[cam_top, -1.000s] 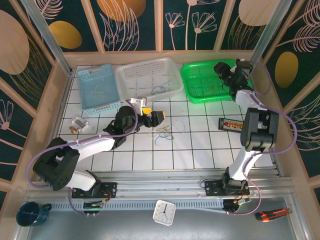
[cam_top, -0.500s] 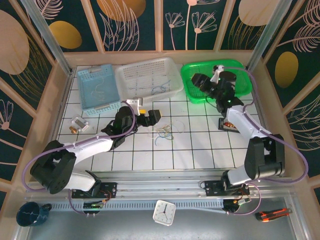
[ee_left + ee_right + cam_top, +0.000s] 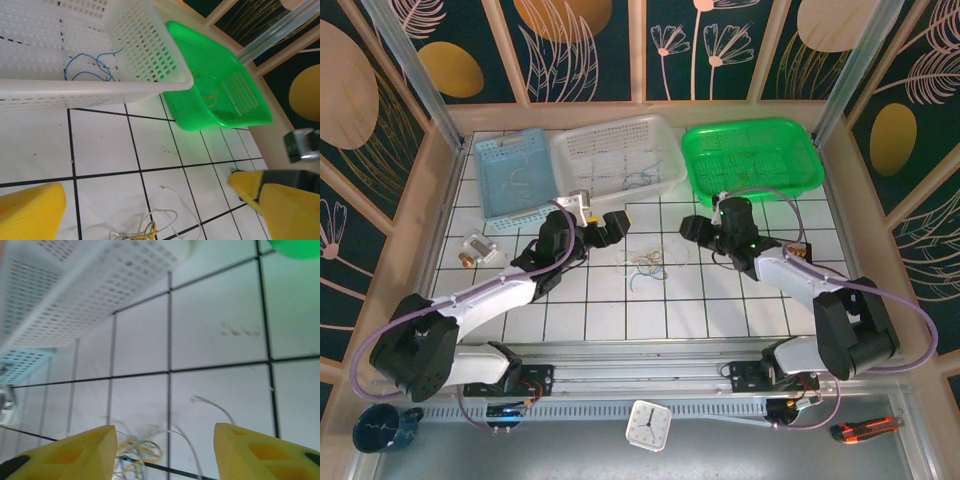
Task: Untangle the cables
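The cables (image 3: 646,265) lie as a small curly clump of blue, white and yellowish wires on the white tiles at mid-table. My left gripper (image 3: 608,227) hovers just left of and behind the clump, open, nothing between its fingers. In the left wrist view the cables (image 3: 144,229) sit at the bottom edge between the yellow fingertips (image 3: 30,210) of the left gripper (image 3: 150,206). My right gripper (image 3: 693,229) is to the clump's right, open and empty. In the right wrist view the cables (image 3: 134,454) lie low between the fingers of the right gripper (image 3: 165,452), nearer the left one.
At the back stand a blue basket (image 3: 490,185), a white basket (image 3: 665,165) holding a blue wire (image 3: 90,70), and a green tray (image 3: 805,170). A small metal part (image 3: 474,249) lies at far left. A clock (image 3: 647,425) sits on the near ledge.
My right arm has swung from over the green tray down and left to just right of the clump. My left gripper has drawn back slightly to the left. The cables have not moved.
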### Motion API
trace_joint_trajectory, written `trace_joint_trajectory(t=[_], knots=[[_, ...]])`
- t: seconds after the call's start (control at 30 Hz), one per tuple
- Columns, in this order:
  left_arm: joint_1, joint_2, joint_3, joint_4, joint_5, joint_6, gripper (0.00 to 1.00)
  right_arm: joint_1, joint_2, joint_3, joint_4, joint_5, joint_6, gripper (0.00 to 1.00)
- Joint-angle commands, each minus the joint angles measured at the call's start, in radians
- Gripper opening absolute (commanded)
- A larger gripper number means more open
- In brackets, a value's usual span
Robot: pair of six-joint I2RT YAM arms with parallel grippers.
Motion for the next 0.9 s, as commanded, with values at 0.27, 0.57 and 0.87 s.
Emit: trace_joint_trajectory(t=[0.27,0.57,0.87], knots=[[0.004,0.015,0.017,-0.008,0.092,0.032,0.99,0.035,0.040,-0.095,0.035,0.052,0.025,0.48],[0.003,0.041,0.042,0.000,0.107,0.036,0.99,0.075,0.144,-0.063,0.087,0.048,0.054,0.44],[0.003,0.048,0.039,0.016,0.112,0.034,0.99,0.094,0.199,-0.036,0.092,0.048,0.064,0.39]])
